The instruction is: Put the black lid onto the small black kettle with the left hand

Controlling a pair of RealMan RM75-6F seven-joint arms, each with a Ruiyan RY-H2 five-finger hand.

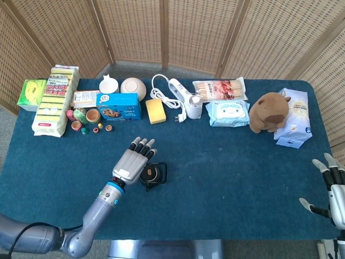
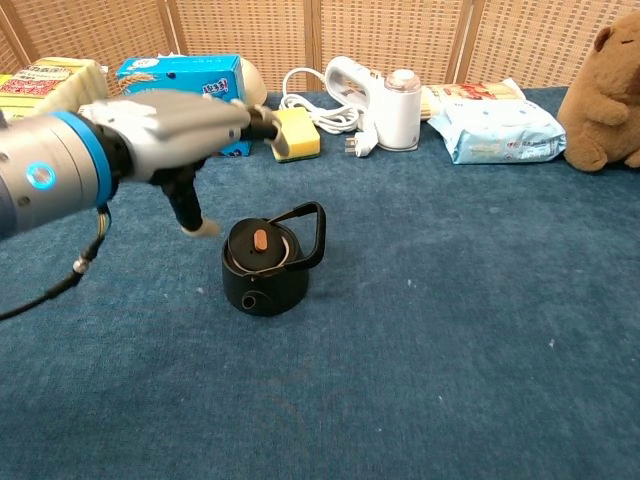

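Two hands in view. Left hand (image 2: 170, 125) hovers above and beside the small black kettle (image 2: 265, 270), not touching it; fingers (image 1: 141, 145) extended and apart, holding nothing, thumb pointing down just left of the kettle. Black lid with an orange knob (image 2: 259, 243) sits askew on the kettle's mouth, tilted. Kettle's black loop handle (image 2: 308, 232) stands on the side away from the thumb. Kettle rests on the blue cloth-covered worktop (image 2: 450, 330), below the fingertips. Yellow sponge (image 2: 295, 133) and blue cookie box (image 1: 119, 106) lie beyond the fingertips. Right hand (image 1: 329, 189) at the worktop's right edge, fingers spread, empty.
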